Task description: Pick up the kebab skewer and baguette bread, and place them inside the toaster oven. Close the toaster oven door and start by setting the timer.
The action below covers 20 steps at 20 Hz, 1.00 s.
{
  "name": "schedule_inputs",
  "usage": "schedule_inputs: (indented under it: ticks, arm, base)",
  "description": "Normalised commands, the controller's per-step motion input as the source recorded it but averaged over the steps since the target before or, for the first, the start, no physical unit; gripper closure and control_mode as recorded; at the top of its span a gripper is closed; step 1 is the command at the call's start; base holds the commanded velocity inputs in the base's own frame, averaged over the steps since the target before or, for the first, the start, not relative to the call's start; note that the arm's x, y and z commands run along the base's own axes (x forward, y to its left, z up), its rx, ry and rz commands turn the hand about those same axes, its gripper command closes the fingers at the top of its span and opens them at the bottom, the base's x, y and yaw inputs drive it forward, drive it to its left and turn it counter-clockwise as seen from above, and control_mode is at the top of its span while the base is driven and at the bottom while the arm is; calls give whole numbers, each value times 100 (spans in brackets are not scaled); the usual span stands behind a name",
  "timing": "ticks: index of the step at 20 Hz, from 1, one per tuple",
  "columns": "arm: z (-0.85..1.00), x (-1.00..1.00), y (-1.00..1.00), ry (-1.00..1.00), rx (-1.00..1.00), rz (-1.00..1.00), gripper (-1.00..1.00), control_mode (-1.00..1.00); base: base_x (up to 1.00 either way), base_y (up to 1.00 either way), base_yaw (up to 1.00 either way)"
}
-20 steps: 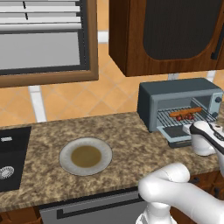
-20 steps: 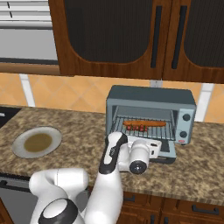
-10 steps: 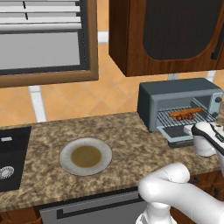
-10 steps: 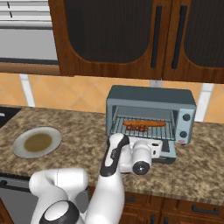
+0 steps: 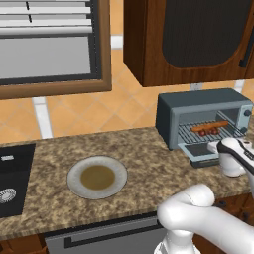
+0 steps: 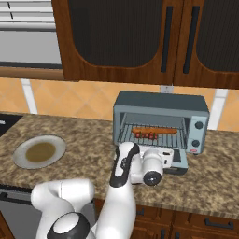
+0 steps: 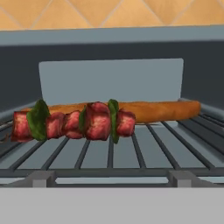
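Note:
The toaster oven stands on the counter at the right. Its door is folded down flat in front. On the wire rack lie the kebab skewer in front and the baguette bread just behind it. My gripper hovers over the lowered door, facing into the oven. It is open and holds nothing.
Two knobs sit on the oven's right front panel. A round plate rests on the granite counter to the left. A black sink lies at the far left. Dark wooden cabinets hang above the oven.
My hand has edged slightly to the right in front of the oven. The skewer and the bread have shifted slightly deeper into the oven; the door has not moved.

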Motion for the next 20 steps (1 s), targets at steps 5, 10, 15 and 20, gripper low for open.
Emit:
schedule_inputs:
  ticks: [5,10,15,20]
  arm:
    - [0,22,2,0,0,0,-100,-100]
    - [0,16,0,0,0,0,-100,-100]
    - [0,22,6,0,0,0,-100,-100]
    - [0,24,11,0,0,0,-100,-100]
  base:
    - [0,0,0]
    - [0,0,0]
    - [0,0,0]
    - [0,0,0]
